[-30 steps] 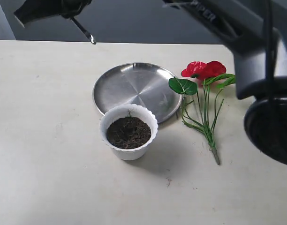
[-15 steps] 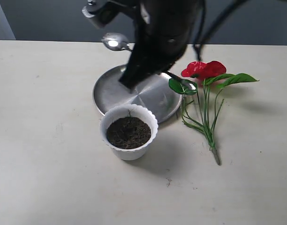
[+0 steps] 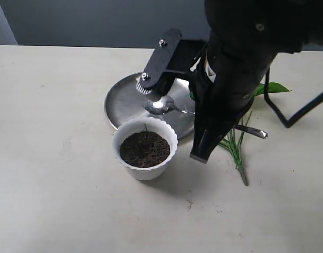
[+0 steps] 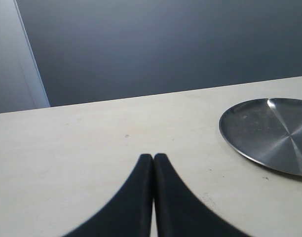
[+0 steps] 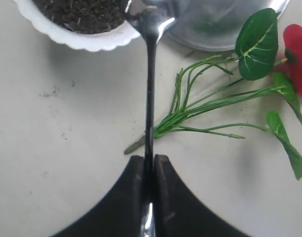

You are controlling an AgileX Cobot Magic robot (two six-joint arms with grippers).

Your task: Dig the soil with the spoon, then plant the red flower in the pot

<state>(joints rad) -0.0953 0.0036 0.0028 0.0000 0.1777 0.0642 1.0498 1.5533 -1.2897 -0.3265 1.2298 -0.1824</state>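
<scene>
The white pot point(image 3: 144, 167) stands mid-table, filled with dark soil point(image 3: 144, 148); the right wrist view shows the pot's rim point(image 5: 87, 42) and soil point(image 5: 77, 12). My right gripper point(image 3: 203, 118) point(image 5: 149, 158) is shut on the handle of the spoon point(image 5: 150, 89). The spoon's bowl point(image 3: 159, 107) hangs just over the pot's far rim, above the soil's edge. The red flower point(image 5: 296, 49) lies on the table right of the pot; in the exterior view my arm hides its blooms, leaving stems point(image 3: 235, 150). My left gripper point(image 4: 153, 157) is shut, empty, well above the bare table.
A round steel plate point(image 3: 124, 103) point(image 4: 269, 131) lies just behind the pot, touching or nearly touching it. My right arm's bulk point(image 3: 240, 63) hangs over the plate's right side and the flower. Its cable point(image 3: 304, 113) loops at the right.
My right arm has swung in from the top and come down, bringing the spoon's bowl from above the table's far edge to the pot's far rim. It now covers the red blooms.
</scene>
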